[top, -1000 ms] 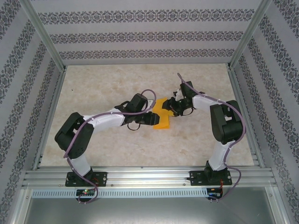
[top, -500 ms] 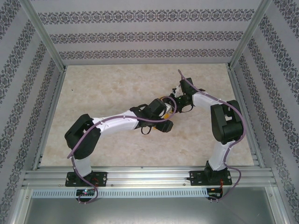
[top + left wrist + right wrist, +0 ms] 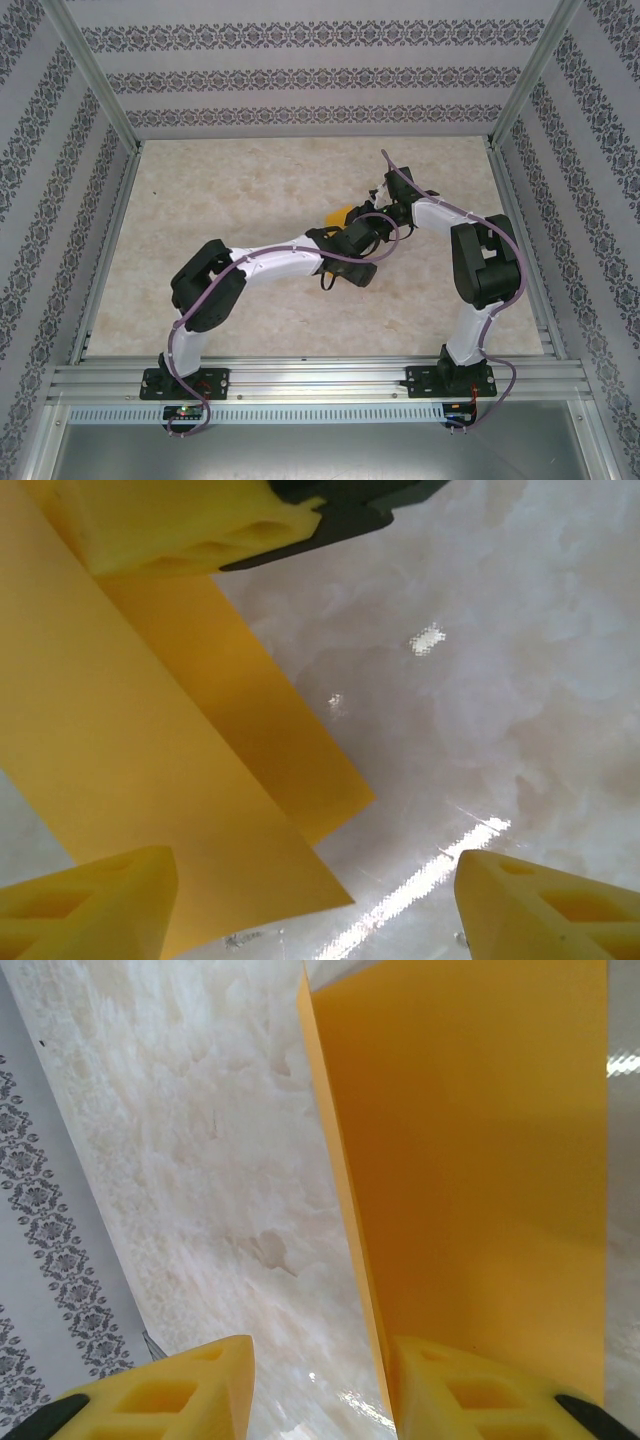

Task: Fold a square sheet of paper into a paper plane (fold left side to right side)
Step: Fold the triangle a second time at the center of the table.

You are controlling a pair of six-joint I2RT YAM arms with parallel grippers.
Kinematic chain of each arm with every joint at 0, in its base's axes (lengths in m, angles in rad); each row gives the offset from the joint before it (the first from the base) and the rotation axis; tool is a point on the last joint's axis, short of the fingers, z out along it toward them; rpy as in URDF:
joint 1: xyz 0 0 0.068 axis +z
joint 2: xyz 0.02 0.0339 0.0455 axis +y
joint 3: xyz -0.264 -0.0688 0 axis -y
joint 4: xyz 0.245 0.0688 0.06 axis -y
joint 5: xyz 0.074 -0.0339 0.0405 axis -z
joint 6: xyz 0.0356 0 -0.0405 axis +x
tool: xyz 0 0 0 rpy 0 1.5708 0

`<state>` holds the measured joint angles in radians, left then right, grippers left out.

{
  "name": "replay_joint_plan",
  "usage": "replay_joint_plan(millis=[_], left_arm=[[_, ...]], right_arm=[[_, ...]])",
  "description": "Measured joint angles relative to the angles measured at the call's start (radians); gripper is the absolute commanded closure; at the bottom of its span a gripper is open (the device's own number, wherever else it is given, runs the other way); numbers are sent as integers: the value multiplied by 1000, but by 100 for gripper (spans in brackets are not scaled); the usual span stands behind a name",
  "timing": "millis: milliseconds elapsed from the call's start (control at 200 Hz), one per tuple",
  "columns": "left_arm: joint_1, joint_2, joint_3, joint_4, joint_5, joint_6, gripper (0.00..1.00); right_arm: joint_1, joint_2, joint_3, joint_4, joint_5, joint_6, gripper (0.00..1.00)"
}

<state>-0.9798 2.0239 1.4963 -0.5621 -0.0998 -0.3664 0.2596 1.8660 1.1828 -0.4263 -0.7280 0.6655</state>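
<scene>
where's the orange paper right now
In the top view, the orange paper sits on the table just right of centre, mostly hidden beneath the left arm.

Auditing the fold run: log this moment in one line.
left claw: open over orange paper | right claw: open, paper beside one finger | paper: two layers overlapping

White-black arms [image 3: 280, 262], purple cables [image 3: 352, 263]
</scene>
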Motion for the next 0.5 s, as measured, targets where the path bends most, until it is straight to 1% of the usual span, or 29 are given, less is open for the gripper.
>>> replay_joint_plan(millis=[105,230,385,500], left_arm=[[-16,30,41,-34,-47,0,35],[-24,45,60,-65,-83,3,45],[-24,46,63,-91,-116,11,66],[-24,45,63,-98,-127,14,78]], right_arm=[[0,0,0,0,0,1,59],[0,2,0,0,0,5,59],[0,11,0,0,0,8,59],[0,11,0,-1,1,7,59]])
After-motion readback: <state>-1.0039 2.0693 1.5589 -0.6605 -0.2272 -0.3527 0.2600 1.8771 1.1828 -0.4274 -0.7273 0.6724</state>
